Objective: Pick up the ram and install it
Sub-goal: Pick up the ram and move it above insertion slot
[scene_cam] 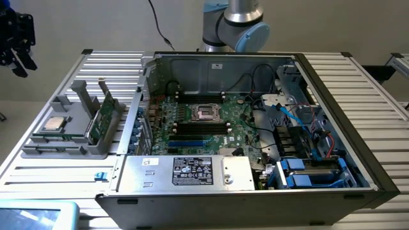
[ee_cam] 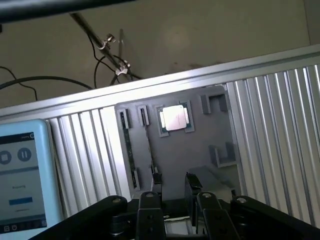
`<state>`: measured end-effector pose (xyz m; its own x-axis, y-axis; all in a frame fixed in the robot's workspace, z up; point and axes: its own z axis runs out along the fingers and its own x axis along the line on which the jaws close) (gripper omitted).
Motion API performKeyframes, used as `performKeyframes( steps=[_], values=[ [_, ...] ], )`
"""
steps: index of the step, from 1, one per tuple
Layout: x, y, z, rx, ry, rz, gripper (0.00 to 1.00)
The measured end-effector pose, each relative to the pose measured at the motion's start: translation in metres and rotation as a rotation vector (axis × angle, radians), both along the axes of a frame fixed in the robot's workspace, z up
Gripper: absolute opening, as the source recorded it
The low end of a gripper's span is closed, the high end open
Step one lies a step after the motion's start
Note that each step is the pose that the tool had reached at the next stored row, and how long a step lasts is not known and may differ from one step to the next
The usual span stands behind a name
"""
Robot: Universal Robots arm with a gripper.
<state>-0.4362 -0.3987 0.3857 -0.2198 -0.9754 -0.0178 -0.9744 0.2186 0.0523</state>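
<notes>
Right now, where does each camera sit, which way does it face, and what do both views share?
Exterior view: high, across from the arm, looking down on the computer case and holder; arm and gripper show.
Wrist view: on the wrist, looking down past the open gripper at the holder.
Shared: holder, ram, processor chip, tablet.

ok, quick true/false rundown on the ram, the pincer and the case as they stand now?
1. The ram stands on edge in the gray holder beside the case. True.
2. The pincer grips the ram. False: it is open and empty, hanging clear above the holder.
3. A silver processor chip lies in the same holder. True.
4. The computer case is closed up. False: it is open, with its motherboard exposed.
</notes>
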Motion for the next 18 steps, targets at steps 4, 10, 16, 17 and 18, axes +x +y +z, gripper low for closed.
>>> performKeyframes(
  steps=[4, 10, 16, 17, 18],
  values=[
    [-0.002, -0.0105, -0.0024, 0.0017, -0.0001, 0.000, 0.32],
    [-0.002, -0.0296, -0.0126, 0.0061, 0.0001, 0.009, 0.32],
    [-0.002, -0.0341, -0.0235, 0.0065, 0.0000, 0.010, 0.32],
    [-0.002, -0.0343, -0.0253, 0.0065, 0.0000, 0.011, 0.32],
    [-0.002, -0.0344, -0.0272, 0.0065, 0.0000, 0.011, 0.32]
  ],
)
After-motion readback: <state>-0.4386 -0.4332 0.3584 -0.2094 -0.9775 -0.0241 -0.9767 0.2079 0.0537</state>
